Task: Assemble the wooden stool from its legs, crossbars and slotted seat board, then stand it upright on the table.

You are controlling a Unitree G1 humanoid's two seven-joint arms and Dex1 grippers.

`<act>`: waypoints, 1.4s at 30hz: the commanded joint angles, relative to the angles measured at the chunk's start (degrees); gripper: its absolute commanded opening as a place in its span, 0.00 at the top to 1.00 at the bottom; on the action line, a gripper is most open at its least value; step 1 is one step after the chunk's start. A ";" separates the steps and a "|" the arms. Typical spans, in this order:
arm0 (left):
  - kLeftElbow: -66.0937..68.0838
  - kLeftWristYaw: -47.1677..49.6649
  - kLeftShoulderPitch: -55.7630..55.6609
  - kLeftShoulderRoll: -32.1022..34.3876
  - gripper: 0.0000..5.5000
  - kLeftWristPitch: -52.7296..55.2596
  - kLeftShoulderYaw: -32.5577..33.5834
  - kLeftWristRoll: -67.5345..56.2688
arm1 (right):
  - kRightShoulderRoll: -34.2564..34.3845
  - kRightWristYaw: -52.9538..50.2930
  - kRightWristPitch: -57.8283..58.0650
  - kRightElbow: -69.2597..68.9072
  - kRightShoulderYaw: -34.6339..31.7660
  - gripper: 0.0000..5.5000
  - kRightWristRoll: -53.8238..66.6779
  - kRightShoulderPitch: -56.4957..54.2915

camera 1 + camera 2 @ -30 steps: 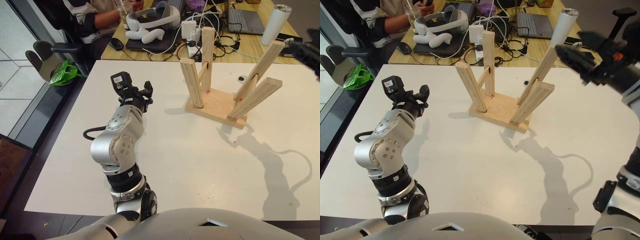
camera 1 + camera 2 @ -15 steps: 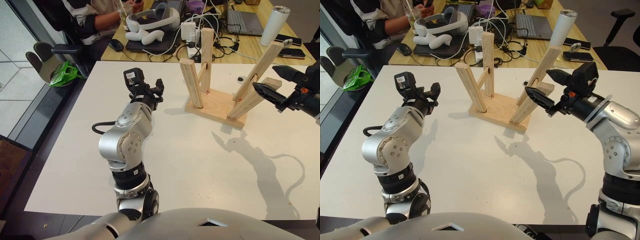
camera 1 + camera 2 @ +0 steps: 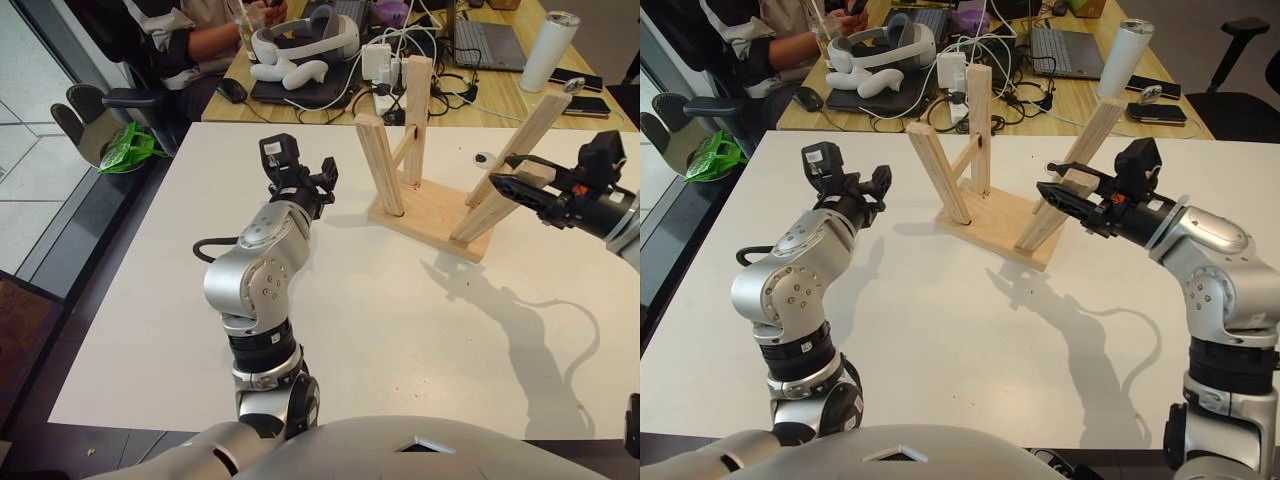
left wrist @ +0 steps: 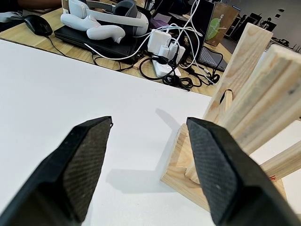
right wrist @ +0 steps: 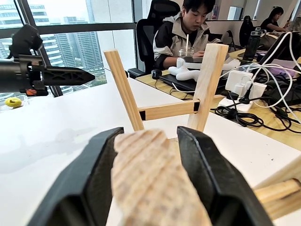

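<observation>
The wooden stool sits upside down, its seat board (image 3: 430, 215) flat on the white table (image 3: 400, 340) and its four legs pointing up. Two upright legs (image 3: 380, 165) on the left are joined by a crossbar (image 5: 164, 110). On the right, two legs lean outward. My right gripper (image 3: 502, 186) is open, its fingers on either side of the top end of the near right leg (image 5: 155, 179). My left gripper (image 3: 322, 178) is open and holds nothing. It hovers just left of the stool, pointing past the left legs (image 4: 254, 94) toward the desk.
A wooden desk (image 3: 500, 90) behind the table is crowded with laptops, a white headset (image 3: 305, 40), a tangle of cables and chargers (image 3: 385, 70) and a white tumbler (image 3: 540, 45). A small dark ring (image 3: 483, 157) lies on the table by the stool.
My right gripper has come in from the far right and closed the distance, so its fingers now flank the near right leg. My left gripper has edged right, closer to the stool.
</observation>
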 commanded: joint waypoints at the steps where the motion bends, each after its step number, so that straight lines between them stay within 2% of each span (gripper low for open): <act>1: 1.10 -0.37 -1.50 0.60 0.46 0.11 0.57 0.43 | 0.38 1.03 0.44 -0.60 1.74 0.74 0.24 -0.48; 4: 1.33 -0.55 -2.03 1.04 0.46 0.20 0.91 0.49 | 0.15 2.59 0.58 -1.06 3.03 0.77 0.61 -0.02; 11: 3.12 -1.36 -4.16 2.83 0.46 -0.45 2.15 0.68 | 1.99 6.78 3.84 -0.31 6.14 0.78 4.75 -2.39; 17: 4.59 -2.54 -5.12 3.89 0.46 -0.54 1.32 0.44 | 6.24 8.97 2.98 10.08 7.93 0.78 3.90 -10.48; 23: 5.55 -5.75 -4.78 7.32 0.46 -0.28 0.29 0.14 | 5.14 15.84 -0.91 21.06 10.21 0.78 -0.49 -17.23; 26: 3.16 -15.43 -2.76 11.94 0.46 0.90 -0.24 -5.68 | 4.17 19.24 -2.65 26.46 10.58 0.78 -2.61 -20.32; 30: 0.70 -33.69 3.49 28.04 0.46 -1.39 -4.62 -9.78 | 2.93 21.54 -1.28 25.93 9.46 0.78 -1.70 -19.43; 32: 1.69 -39.59 5.97 34.92 0.46 -4.65 -6.34 -8.78 | 2.18 22.18 0.57 22.86 8.44 0.78 0.05 -17.20; 39: 1.83 -48.22 10.18 42.32 0.46 -11.27 -6.82 -9.30 | -0.66 22.37 7.01 7.38 5.15 0.78 6.67 -5.38; 42: 3.06 -51.21 12.15 44.73 0.46 -14.26 -6.91 -8.80 | -0.02 19.42 3.04 4.53 5.41 0.78 3.86 -2.08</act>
